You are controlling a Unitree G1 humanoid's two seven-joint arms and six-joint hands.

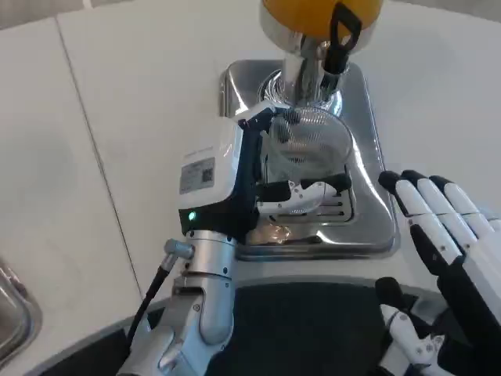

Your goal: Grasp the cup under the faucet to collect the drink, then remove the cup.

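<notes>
A clear plastic cup (307, 145) stands on the shiny metal drip tray (368, 117) of the drink dispenser, right under its faucet (313, 74). My left hand (258, 172) is wrapped around the cup from the left, thumb (301, 194) curling across its near side. Above the faucet sits the dispenser's orange tank (313, 16) with a black tap lever (341, 35). My right hand (450, 235) is raised with fingers spread, to the right of the tray at the table's near edge, holding nothing.
The white table (117, 117) stretches to the left and behind the dispenser. A metal object (12, 313) pokes in at the lower left edge. The table's dark front rim (313, 329) lies below the tray.
</notes>
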